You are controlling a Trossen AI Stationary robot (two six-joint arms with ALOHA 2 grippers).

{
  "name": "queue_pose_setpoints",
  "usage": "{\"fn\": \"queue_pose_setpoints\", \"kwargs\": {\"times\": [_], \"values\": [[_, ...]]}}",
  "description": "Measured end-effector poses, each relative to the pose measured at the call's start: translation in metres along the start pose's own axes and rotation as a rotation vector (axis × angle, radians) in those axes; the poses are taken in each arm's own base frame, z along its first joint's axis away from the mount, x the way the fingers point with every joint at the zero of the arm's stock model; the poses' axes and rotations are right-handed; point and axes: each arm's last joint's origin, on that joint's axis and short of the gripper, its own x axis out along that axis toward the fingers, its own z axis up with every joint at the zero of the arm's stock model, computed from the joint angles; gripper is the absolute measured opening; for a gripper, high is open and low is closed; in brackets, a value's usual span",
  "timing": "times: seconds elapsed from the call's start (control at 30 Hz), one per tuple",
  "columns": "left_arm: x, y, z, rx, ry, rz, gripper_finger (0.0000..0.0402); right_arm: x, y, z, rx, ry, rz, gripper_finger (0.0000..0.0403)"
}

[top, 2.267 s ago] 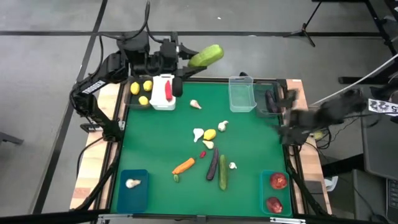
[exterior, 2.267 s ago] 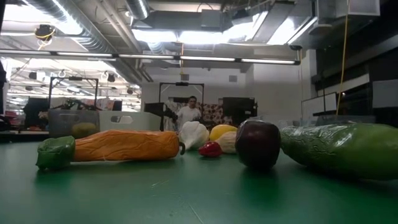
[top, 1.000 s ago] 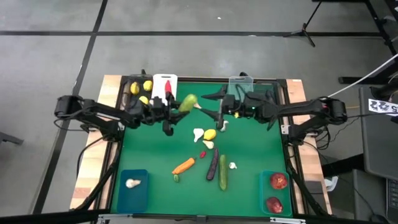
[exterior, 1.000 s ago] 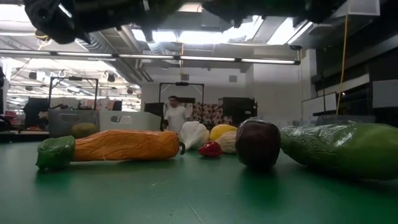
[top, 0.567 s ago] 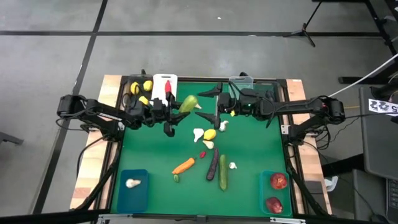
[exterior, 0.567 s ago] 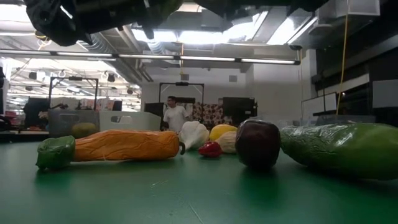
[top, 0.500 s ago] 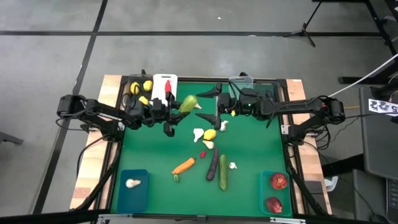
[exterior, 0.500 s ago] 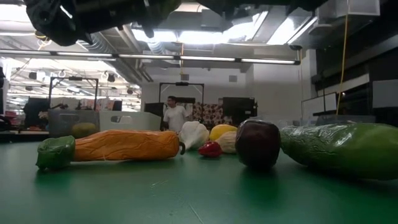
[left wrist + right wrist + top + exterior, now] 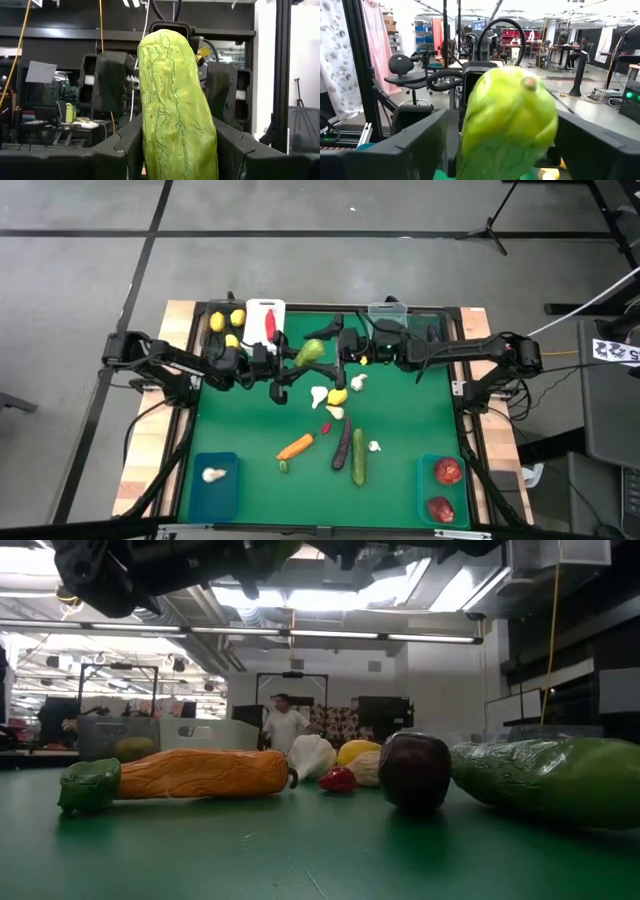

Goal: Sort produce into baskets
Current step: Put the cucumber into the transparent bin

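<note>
- At the near edge of the green tabletop (image 9: 400, 410), a teal bin (image 9: 214, 485) on the left holds one white garlic bulb (image 9: 213, 474), and a second teal bin (image 9: 441, 490) on the right holds two round red fruits (image 9: 447, 470).
- Loose pieces lie in the middle: an orange carrot (image 9: 295, 446), a dark purple eggplant (image 9: 342, 445), a long green cucumber (image 9: 358, 457) beside it, a small red chili (image 9: 326, 427), a lemon (image 9: 338, 395) and several garlic bulbs.
- Above these pieces the two arms meet over the tabletop.
- The left hand (image 9: 291, 370) is clamped on a light green cucumber (image 9: 310, 352), held in the air; the left wrist view shows its fingers (image 9: 125, 145) pressed on both sides of it.
- The right hand (image 9: 338, 350) faces it with fingers (image 9: 405, 145) spread wide to either side of the cucumber's free end, not gripping.
- Along the far edge stand a dark bin (image 9: 218, 330) with lemons, a white bin (image 9: 264, 320) with a red piece in it, and a clear bin (image 9: 388, 315).
- In the low view a person (image 9: 284, 726) stands in the room behind.
</note>
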Motion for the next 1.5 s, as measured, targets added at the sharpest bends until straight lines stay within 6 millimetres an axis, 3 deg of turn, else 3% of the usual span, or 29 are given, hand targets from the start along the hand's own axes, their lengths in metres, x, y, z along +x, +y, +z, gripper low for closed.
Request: {"fn": "queue_pose_setpoints", "kwargs": {"times": [0.1, 0.4, 0.73, 0.87, 1.03, 1.13, 1.23, 1.5], "values": [[0.000, 0.000, 0.000, 0.003, -0.003, 0.000, 0.0166, 0.000, 0.000, -0.001, 0.001, 0.004, 0.001, 0.0302], [0.002, 0.000, -0.001, 0.009, 0.004, 0.009, 0.0173, 0.000, 0.000, -0.001, 0.006, 0.009, 0.007, 0.0133], [0.000, -0.005, -0.012, 0.058, 0.165, -0.059, 0.0276, -0.007, 0.000, 0.004, 0.013, 0.050, -0.017, 0.0135], [-0.007, 0.001, -0.013, 0.073, 0.333, 0.018, 0.0302, -0.031, -0.003, 0.020, -0.062, 0.166, -0.123, 0.0158], [-0.015, 0.010, -0.009, 0.047, 0.415, 0.206, 0.0304, -0.071, -0.016, 0.032, -0.138, 0.391, -0.348, 0.0149], [-0.017, 0.012, -0.007, 0.008, 0.428, 0.239, 0.0303, -0.094, -0.033, 0.025, -0.152, 0.580, -0.519, 0.0145], [-0.018, 0.012, -0.009, -0.020, 0.443, 0.244, 0.0302, -0.112, -0.058, 0.006, -0.102, 0.694, -0.693, 0.0152], [-0.019, 0.012, -0.013, -0.100, 0.474, 0.268, 0.0302, -0.163, -0.116, -0.044, 0.319, 0.699, -0.889, 0.0165]]}}
